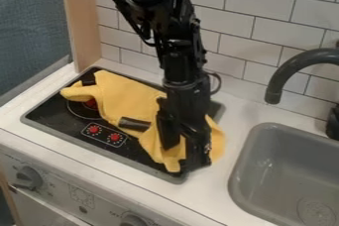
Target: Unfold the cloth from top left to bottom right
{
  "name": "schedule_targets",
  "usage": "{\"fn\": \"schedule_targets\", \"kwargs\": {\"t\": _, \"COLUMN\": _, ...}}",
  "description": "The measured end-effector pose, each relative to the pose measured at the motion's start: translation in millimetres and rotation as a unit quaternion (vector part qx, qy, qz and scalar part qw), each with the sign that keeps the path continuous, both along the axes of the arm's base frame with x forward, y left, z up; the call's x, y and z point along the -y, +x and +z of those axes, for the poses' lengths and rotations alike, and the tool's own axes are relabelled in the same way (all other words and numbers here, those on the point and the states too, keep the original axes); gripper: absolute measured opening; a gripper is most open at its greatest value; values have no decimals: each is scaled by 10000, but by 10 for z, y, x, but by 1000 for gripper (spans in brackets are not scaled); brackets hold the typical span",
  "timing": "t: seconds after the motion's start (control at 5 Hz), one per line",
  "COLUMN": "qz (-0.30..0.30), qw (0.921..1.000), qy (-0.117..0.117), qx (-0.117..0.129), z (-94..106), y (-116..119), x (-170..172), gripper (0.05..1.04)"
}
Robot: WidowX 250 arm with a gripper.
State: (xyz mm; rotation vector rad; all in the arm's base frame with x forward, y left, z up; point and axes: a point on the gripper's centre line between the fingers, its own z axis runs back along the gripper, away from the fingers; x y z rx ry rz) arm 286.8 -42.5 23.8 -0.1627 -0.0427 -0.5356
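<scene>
Because your claw [184, 157] seemed released, jaws apart at the near right end of the crumpled yellow cloth [126, 96] on the stove top [49, 116], a shallow bite risked slipping, while a deep one risked dragging every layer along.

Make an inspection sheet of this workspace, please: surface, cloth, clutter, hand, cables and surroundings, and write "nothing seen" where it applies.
Surface: black stove top set in a white counter.
Cloth: yellow cloth, creased, not flat; its right end passes over the stove top's edge.
Clutter: one dark patch amid the cloth; object or gap, cannot tell.
Hand: black hand, down at the cloth's right part; grip unclear.
Cables: black cable loops beside the arm.
Surroundings: grey sink at right, tiled wall behind.
</scene>
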Motion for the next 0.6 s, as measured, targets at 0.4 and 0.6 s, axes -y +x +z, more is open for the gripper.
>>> {"fn": "schedule_targets", "kwargs": {"t": 0.4, "qz": -328, "qw": 9973, "qy": -125, "qx": 643, "z": 566, "y": -6, "x": -36, "gripper": 999}}
{"fn": "schedule_targets", "kwargs": {"t": 0.6, "qz": -491, "qw": 9944, "qy": 268, "qx": 901, "z": 685, "y": 7, "x": -154, "gripper": 999}}
